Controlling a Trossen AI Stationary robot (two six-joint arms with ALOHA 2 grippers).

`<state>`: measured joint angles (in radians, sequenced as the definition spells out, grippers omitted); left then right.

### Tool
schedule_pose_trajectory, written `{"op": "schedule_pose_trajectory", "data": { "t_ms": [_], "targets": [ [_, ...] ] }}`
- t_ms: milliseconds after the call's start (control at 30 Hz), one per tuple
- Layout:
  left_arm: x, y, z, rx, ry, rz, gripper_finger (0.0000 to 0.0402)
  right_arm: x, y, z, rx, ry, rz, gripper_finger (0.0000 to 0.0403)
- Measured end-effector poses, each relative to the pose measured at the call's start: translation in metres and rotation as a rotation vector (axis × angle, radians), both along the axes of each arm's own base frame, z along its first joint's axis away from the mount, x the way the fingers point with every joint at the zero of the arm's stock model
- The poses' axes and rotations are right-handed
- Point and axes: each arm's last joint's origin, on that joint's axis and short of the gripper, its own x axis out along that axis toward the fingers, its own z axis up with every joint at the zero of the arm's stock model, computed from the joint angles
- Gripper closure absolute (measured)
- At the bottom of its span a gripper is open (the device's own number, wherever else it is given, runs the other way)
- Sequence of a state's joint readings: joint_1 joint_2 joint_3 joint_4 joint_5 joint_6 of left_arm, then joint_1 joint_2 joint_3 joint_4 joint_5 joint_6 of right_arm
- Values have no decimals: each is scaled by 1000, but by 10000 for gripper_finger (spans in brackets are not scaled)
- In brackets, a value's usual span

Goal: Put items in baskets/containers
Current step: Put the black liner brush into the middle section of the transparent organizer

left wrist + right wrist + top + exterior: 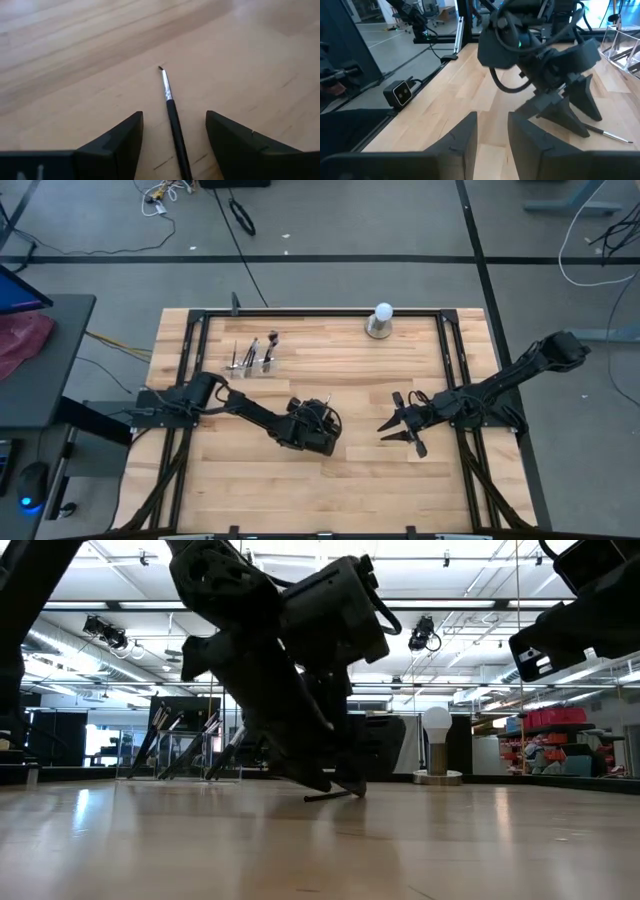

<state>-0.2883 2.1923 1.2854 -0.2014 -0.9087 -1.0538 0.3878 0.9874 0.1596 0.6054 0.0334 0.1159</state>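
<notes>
One thin makeup brush (pixel 171 107), dark handle and silver ferrule, lies flat on the wooden table. My left gripper (pixel 175 117) stands over it near the table's middle (pixel 322 440), open, one finger on either side of the handle and not touching it. From the right wrist view, the brush's (pixel 611 135) ferrule end sticks out past those fingers. The clear holder (pixel 255 366) stands toward the far left with several brushes (pixel 253 352) upright in it. My right gripper (pixel 398 430) waits to the right, open, fingers a little apart (pixel 493 117).
A white ball on a grey round base (pixel 381 318) stands at the far edge, right of centre. A black frame (pixel 300 313) runs round the table's far and side edges. Bare wood lies between the two grippers and toward the near edge.
</notes>
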Motion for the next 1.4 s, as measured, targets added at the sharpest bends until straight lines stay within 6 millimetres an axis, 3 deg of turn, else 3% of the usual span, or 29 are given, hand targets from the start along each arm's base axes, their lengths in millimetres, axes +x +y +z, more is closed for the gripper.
{"op": "schedule_pose_trajectory", "data": {
  "t_ms": [200,467,767,1000,1167,1400],
  "targets": [
    [-1,-1,-8,-43,8,9,204,0,0,0,2,5,0,294],
    [-6,-6,-13,-154,110,-62,297,-1,1,-1,14,15,48,294],
    [-16,-20,-18,-142,127,-108,387,-5,9,2,40,8,101,294],
    [-35,-29,-34,-74,-4,-112,389,-12,16,9,60,-37,155,294],
    [-38,-45,-19,-170,1,-209,389,-15,17,9,49,-22,167,294],
    [-39,-47,2,-131,6,-280,390,-15,17,8,50,-15,165,294]
  ]
}}
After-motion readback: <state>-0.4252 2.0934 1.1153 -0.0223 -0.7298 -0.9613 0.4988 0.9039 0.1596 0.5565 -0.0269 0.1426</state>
